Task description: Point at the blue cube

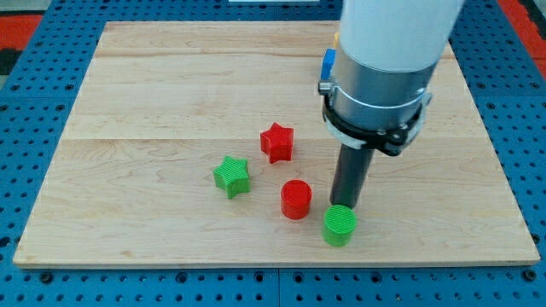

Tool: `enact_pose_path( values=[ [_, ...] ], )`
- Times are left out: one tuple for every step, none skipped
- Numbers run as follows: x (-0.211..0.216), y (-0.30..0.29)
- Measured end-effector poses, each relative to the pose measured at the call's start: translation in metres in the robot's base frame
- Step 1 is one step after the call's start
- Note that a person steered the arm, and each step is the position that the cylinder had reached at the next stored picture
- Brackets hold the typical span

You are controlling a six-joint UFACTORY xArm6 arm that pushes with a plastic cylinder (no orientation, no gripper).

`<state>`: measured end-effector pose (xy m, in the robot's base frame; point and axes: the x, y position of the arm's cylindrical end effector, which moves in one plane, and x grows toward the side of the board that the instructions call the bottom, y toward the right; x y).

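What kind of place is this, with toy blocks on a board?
Probably a robotics lab bench: a pale wooden board on a blue perforated base, small coloured blocks like the green star, my tip among them.

Wooden board [171,85] on blue pegboard [34,102]

Blue block [328,61] mostly hidden behind arm – shape unclear; my tip [344,207] hidden behind green cylinder [339,225]
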<state>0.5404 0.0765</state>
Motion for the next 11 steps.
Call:
enact_pose_path(
  values=[
    [-0.026,0.008],
    [-0.064,0.022],
    [-0.114,0.036],
    [-0.156,0.027],
    [-0.196,0.0],
    [-0.244,-0.024],
    [-0.289,-0.035],
    [-0.325,-0.036],
    [-0.322,-0.017],
    [-0.306,-0.001],
    [-0.282,0.009]
  ],
)
